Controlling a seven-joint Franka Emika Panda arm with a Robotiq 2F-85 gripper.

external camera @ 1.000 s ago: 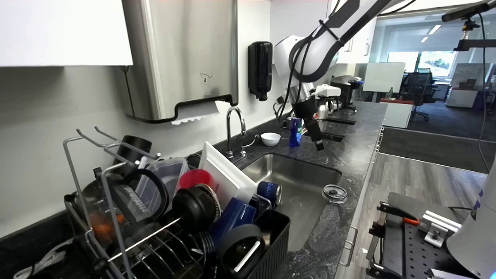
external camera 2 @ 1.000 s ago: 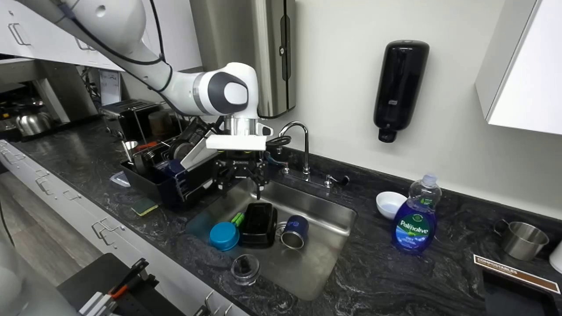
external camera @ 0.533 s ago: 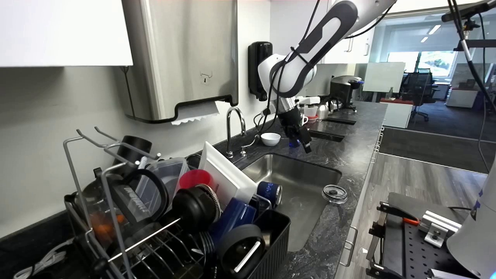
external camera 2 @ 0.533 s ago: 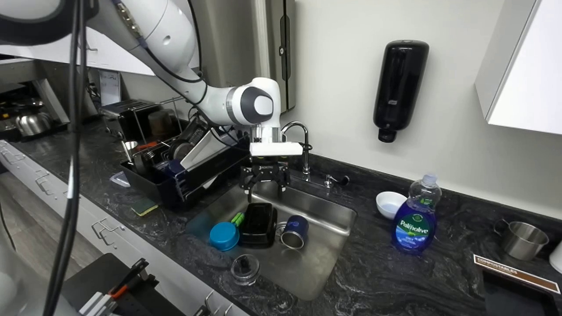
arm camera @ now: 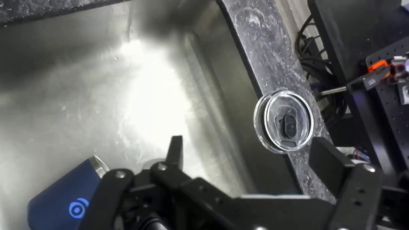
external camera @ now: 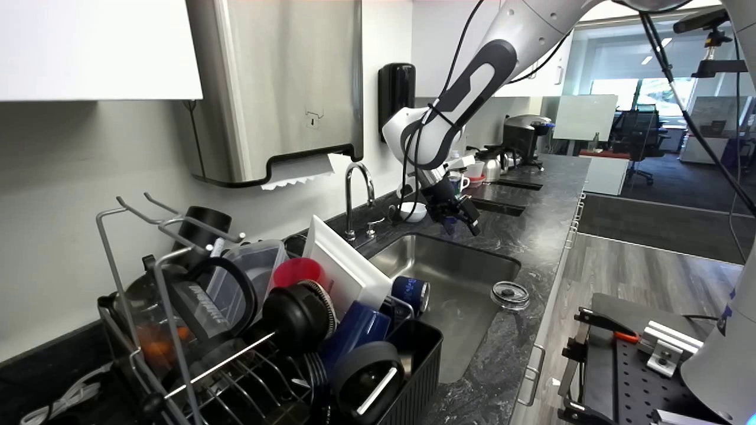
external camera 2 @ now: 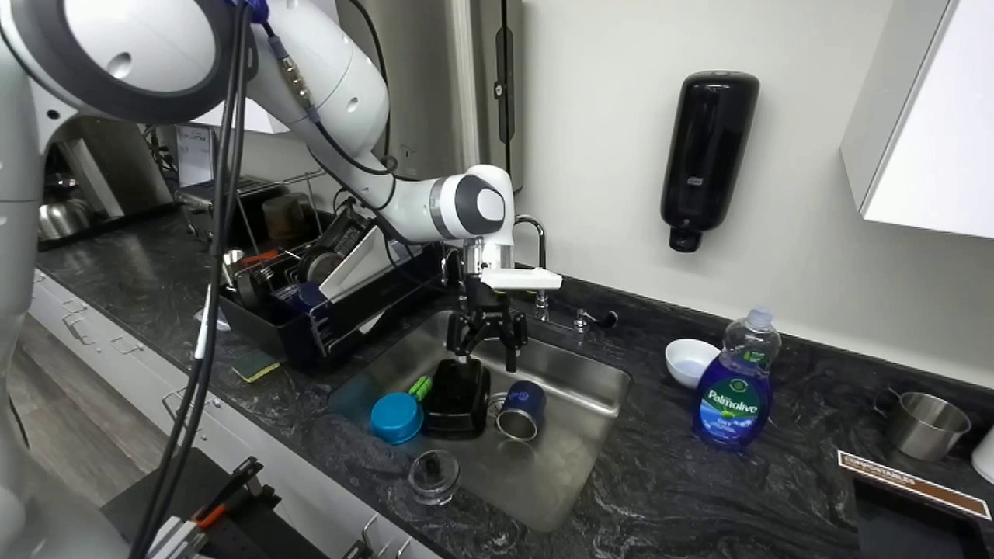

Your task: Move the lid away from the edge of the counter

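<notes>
The lid is a small round clear disc with a shiny rim and dark centre piece. It lies on the narrow counter strip beside the sink in both exterior views (external camera: 510, 296) (external camera 2: 434, 476). In the wrist view the lid (arm camera: 284, 123) partly overhangs the sink's edge. The counter (external camera: 531, 242) is dark with pale veining; it also shows in the other views (external camera 2: 644, 497) (arm camera: 265, 48). My gripper (external camera 2: 487, 360) is open and empty above the sink, apart from the lid. In the wrist view its fingers (arm camera: 247, 140) are wide apart, with the lid beyond them.
The steel sink (external camera 2: 543, 481) holds a navy cup (external camera 2: 523, 411), a black container (external camera 2: 457, 400) and a blue dish (external camera 2: 397, 418). A loaded dish rack (external camera: 413, 378) stands beside it. The faucet (external camera: 360, 177), white bowl (external camera 2: 690, 362) and soap bottle (external camera 2: 731, 392) stand near the wall.
The arm has swung over the sink and lowered; my gripper has moved right and down in an exterior view and now tilts. It has stayed open. The lid has not moved.
</notes>
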